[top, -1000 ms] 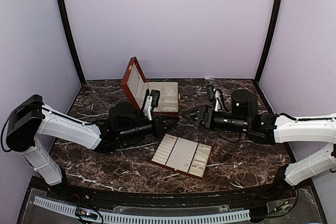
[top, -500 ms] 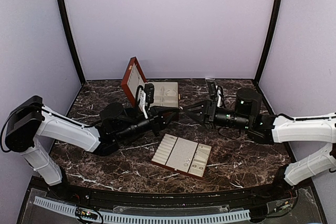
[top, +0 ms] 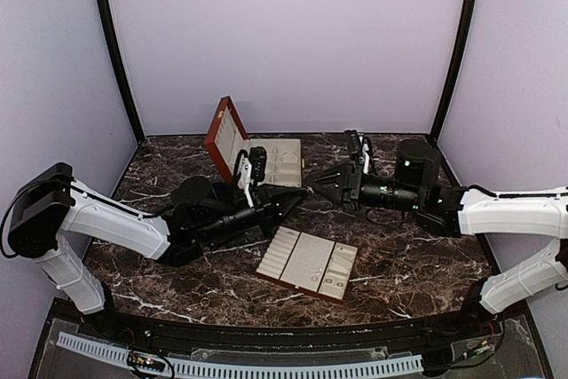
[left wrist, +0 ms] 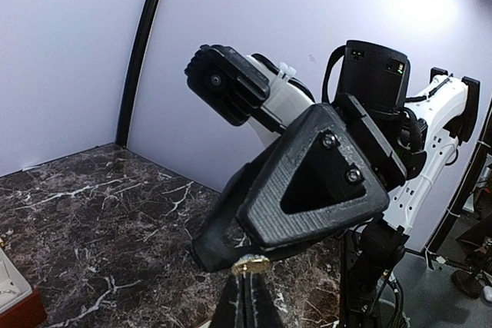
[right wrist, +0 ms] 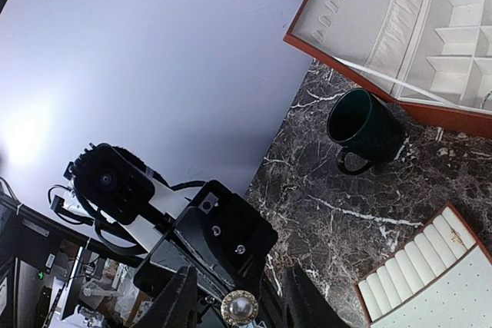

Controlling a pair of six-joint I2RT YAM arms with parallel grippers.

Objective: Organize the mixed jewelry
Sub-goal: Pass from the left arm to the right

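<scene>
The left gripper (left wrist: pixel 247 293) is pinched tight on a small pale stud (left wrist: pixel 250 265), its fingertips closed to a thin line under the round head. The right gripper (right wrist: pixel 241 301) stands spread, one finger at 9 and one at 3 o'clock of the stud (whether either touches it is hard to tell). They meet in the air at 12 o'clock of the cream slotted tray (top: pixel 308 264). The open red-brown box (top: pixel 266 161) lies at 11 o'clock of the tray, with the dark green cup (right wrist: pixel 365 124) just beside it.
</scene>
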